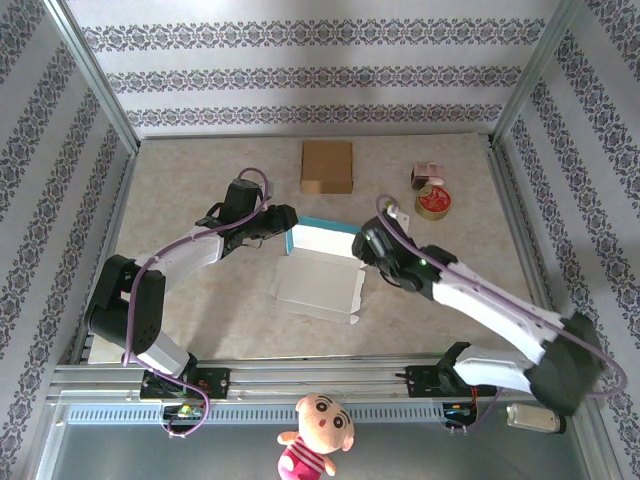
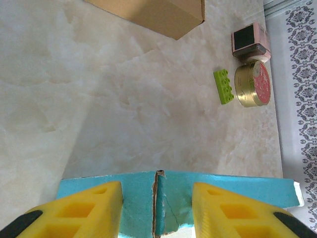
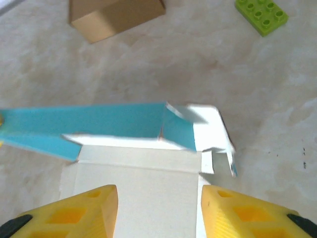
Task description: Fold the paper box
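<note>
Folding barely begun, seemingly: one blue wall of paper box raised, left pincer spread at it, right pincer spread over white panels lying flat.

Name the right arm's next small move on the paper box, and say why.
Probably ease the right gripper forward and nudge the loose end flap upright: it leans outward beside the raised teal wall, while the left gripper sits at the wall's other end.
</note>
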